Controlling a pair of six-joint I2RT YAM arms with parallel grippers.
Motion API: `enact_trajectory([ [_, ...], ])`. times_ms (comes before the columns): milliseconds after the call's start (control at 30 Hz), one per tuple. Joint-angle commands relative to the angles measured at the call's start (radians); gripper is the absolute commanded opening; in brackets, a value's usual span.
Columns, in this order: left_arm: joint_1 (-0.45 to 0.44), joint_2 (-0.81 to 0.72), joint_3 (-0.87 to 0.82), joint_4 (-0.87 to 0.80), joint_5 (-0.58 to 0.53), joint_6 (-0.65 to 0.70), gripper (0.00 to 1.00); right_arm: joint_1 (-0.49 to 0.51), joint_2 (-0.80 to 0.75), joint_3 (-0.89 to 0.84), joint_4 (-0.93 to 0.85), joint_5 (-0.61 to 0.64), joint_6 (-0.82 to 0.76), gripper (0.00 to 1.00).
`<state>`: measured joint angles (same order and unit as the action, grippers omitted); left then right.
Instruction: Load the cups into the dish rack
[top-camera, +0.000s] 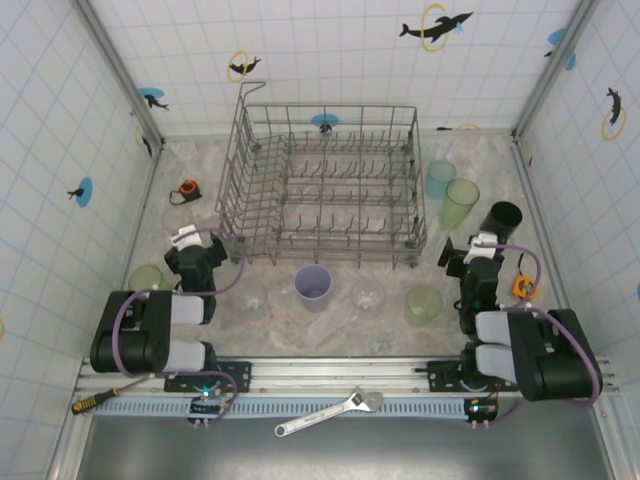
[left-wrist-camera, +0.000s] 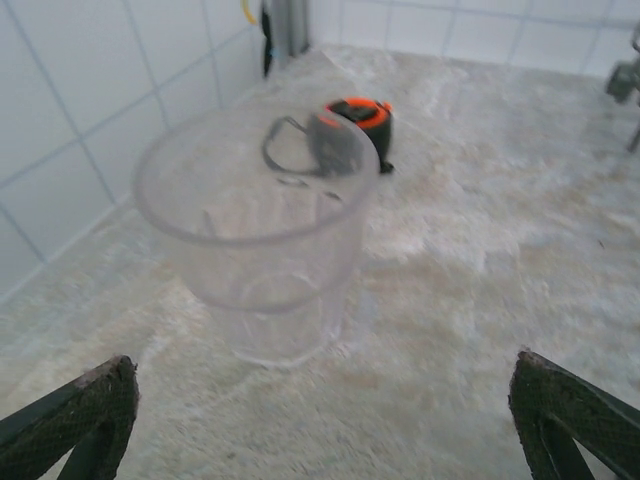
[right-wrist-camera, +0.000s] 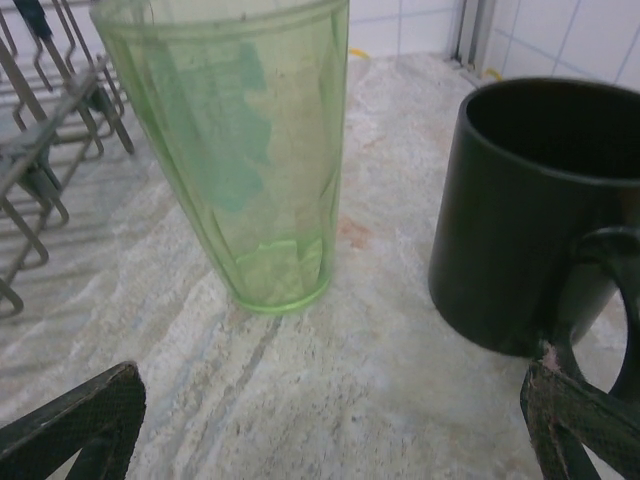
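Note:
The grey wire dish rack (top-camera: 320, 185) stands at the back middle with nothing in it. A clear cup (left-wrist-camera: 255, 230) stands upright just ahead of my left gripper (left-wrist-camera: 320, 420), which is open and holds nothing. My right gripper (right-wrist-camera: 330, 425) is also open, facing a tall green tumbler (right-wrist-camera: 240, 150) and a black handled cup (right-wrist-camera: 540, 210). In the top view a teal cup (top-camera: 440, 178) stands behind the green tumbler (top-camera: 460, 203). In front of the rack stand a purple cup (top-camera: 313, 286), two clear cups (top-camera: 253, 295) (top-camera: 368, 293) and a low green cup (top-camera: 424, 304). Another green cup (top-camera: 146, 277) sits at the left.
An orange-and-black tape measure (left-wrist-camera: 358, 120) lies behind the clear cup, near the left wall. A small orange object (top-camera: 524, 287) sits by the right arm. A wrench (top-camera: 330, 413) and a screwdriver (top-camera: 95, 398) lie on the front rail. Tiled walls close in three sides.

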<state>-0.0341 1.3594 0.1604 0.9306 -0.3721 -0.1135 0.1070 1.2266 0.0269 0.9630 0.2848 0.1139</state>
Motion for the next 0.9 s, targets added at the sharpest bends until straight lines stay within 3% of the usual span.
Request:
enact_trajectory([
  [0, -0.004, -0.066, 0.071, -0.147, -0.151, -0.071, 0.98, 0.036, -0.048, 0.055, -0.163, 0.074, 0.032, 1.00],
  [200, -0.004, -0.110, 0.271, -0.493, -0.268, -0.147, 0.98, 0.065, -0.140, 0.089, -0.303, 0.103, 0.103, 1.00],
  [433, -0.005, -0.160, 0.422, -0.755, -0.273, -0.263, 0.98, 0.045, -0.201, 0.206, -0.534, 0.221, 0.186, 1.00],
  [533, -0.005, -0.166, 0.507, -0.904, -0.268, -0.312, 0.98, 0.022, -0.183, 0.318, -0.689, 0.204, 0.230, 1.00],
  [700, -0.004, -0.187, 0.650, -1.137, -0.156, -0.362, 0.98, 0.014, -0.143, 0.501, -0.927, 0.139, 0.239, 1.00],
  [867, -0.005, -0.244, 0.686, -1.213, 0.032, -0.391, 0.98, 0.009, -0.094, 0.623, -1.084, 0.045, 0.235, 1.00],
])
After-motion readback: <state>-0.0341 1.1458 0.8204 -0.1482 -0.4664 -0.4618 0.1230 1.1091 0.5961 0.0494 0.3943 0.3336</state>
